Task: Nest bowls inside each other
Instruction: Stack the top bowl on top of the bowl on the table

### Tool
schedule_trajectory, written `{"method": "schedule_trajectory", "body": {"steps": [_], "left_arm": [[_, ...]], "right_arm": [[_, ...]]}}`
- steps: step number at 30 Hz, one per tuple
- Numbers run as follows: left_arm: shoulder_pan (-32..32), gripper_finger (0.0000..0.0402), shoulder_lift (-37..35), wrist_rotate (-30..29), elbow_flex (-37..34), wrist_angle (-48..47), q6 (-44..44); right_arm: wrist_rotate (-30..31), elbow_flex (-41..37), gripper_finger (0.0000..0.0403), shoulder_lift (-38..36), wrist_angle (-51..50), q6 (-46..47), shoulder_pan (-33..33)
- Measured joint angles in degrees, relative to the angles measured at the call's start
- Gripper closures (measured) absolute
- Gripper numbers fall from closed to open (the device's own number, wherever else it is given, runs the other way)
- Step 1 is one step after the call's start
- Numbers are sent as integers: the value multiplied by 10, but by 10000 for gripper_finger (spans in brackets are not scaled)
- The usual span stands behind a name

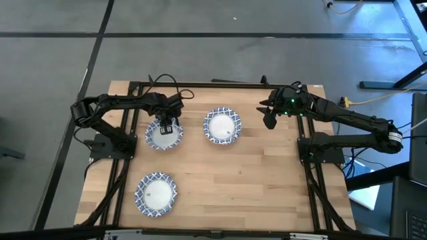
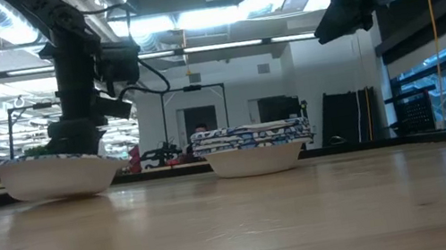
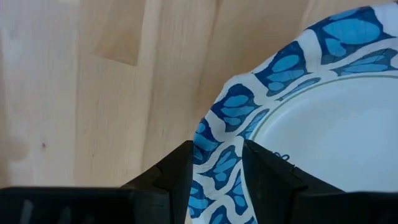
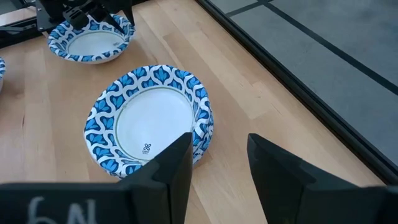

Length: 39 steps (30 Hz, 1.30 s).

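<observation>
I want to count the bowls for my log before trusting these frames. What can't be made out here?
- How many bowls sit in the centre stack: the low view shows layered rims too fine to count; the high view shows only the top one.
- Whether the left bowl is single: the left gripper, part open around its rim, covers part.
- The near bowl is missing from the left wrist view.
- The right gripper hangs open, holding nothing.
</observation>
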Motion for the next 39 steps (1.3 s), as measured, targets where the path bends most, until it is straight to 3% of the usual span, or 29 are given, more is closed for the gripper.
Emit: {"method": "schedule_trajectory", "body": {"steps": [8,17,22,26,39], "left_arm": [[0,263,0,9,0,0,-15],[0,212,0,8,0,0,-27],[0,191,0,-23,1,0,-25],[-1,191,0,-51,11,6,-23],[11,192,-3,-53,38,17,28]], "right_arm": [[0,0,249,0,0,-5,0],[0,0,249,0,0,-11,0],[0,0,249,0,0,-12,0],[0,0,249,0,0,-12,0],[0,0,249,0,-12,-13,0]]}}
